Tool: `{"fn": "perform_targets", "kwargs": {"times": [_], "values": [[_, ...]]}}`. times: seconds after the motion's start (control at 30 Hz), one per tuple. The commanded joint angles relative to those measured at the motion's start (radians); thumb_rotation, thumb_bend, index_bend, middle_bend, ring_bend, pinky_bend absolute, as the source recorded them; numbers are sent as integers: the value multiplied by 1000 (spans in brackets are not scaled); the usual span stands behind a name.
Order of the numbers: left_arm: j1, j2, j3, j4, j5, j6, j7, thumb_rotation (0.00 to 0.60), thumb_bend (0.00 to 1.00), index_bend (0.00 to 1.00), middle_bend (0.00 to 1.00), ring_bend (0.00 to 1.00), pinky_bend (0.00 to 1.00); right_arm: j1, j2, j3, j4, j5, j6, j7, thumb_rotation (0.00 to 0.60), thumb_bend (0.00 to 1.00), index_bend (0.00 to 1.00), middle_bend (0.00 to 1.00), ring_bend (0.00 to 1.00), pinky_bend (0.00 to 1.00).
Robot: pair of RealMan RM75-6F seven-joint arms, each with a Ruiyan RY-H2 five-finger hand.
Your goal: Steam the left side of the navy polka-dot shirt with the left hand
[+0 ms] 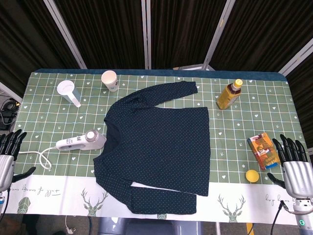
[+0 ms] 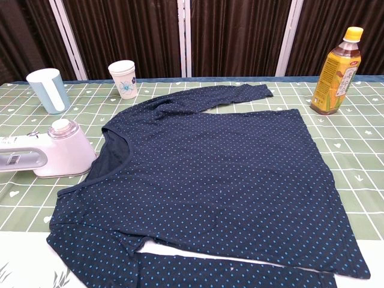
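The navy polka-dot shirt (image 1: 161, 147) (image 2: 210, 180) lies flat in the middle of the table, neck toward the left, sleeves spread to the far and near edges. A white handheld steamer (image 1: 82, 141) (image 2: 48, 156) lies on its side just left of the neckline, its cord trailing left. My left hand (image 1: 9, 156) hangs at the table's left edge, fingers apart, holding nothing, well left of the steamer. My right hand (image 1: 295, 169) is at the right edge, fingers spread and empty. Neither hand shows in the chest view.
A light blue mug (image 1: 68, 92) (image 2: 49, 90) and a paper cup (image 1: 110, 80) (image 2: 123, 78) stand at the back left. A yellow drink bottle (image 1: 229, 95) (image 2: 337, 72) stands back right. An orange snack box (image 1: 263, 151) and a small yellow ball (image 1: 252, 176) lie near my right hand.
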Motion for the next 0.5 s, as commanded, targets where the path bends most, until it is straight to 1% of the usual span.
{"fn": "perform_targets", "kwargs": {"times": [0.03, 0.3, 0.43, 0.5], "values": [[0, -1, 0, 1, -1, -2, 1, 600, 0, 0, 0, 0, 0, 0, 1, 0, -2, 0, -1, 2, 600, 0, 0, 0, 0, 0], [-7, -9, 1, 16, -9, -23, 2, 600, 0, 0, 0, 0, 0, 3, 6, -5, -5, 0, -15, 16, 600, 0, 0, 0, 0, 0], [-41, -37, -13, 40, -36, -81, 12, 600, 0, 0, 0, 0, 0, 6, 9, -7, -9, -5, -20, 27, 600, 0, 0, 0, 0, 0], [-74, -63, -33, 57, -57, -126, 8, 600, 0, 0, 0, 0, 0, 10, 8, -8, -8, -5, -29, 25, 600, 0, 0, 0, 0, 0]]}}
